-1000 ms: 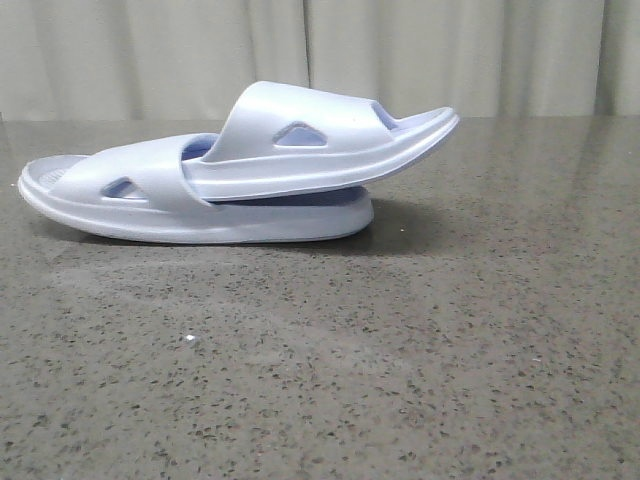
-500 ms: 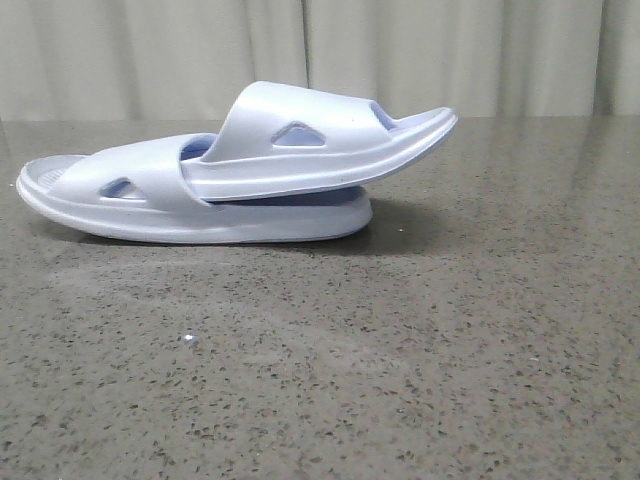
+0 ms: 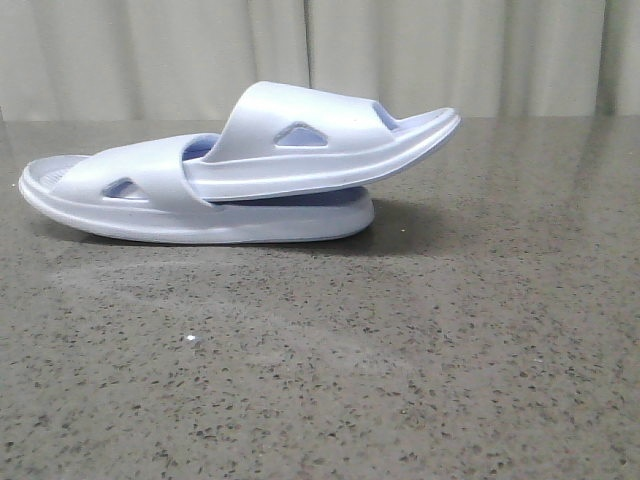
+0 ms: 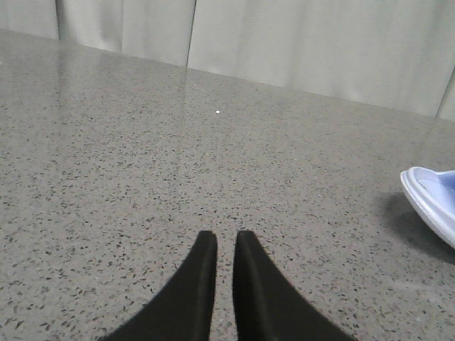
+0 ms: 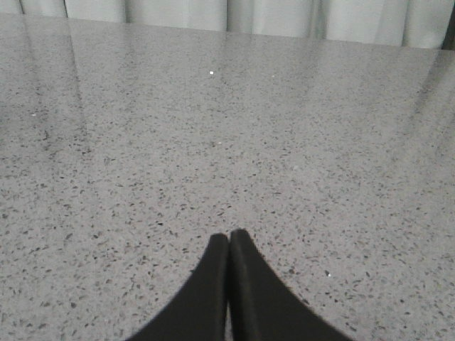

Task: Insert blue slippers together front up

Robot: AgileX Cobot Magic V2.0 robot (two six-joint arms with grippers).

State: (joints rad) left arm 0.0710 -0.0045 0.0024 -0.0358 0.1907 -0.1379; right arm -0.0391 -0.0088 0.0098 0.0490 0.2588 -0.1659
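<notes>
Blue slippers [image 3: 240, 170] nested, long axis left-right | left end effector [image 4: 226, 240] nearly closed | right end effector [image 5: 229, 238] closed

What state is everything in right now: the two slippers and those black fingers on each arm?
Upper slipper: right side up, one end tucked under the lower slipper's strap, other end tilted up to the right.
Lower slipper: flat on the table, right side up.
Left fingers: nearly shut with a thin gap, holding nothing, away from the slippers.
Right fingers: shut, holding nothing.
</notes>
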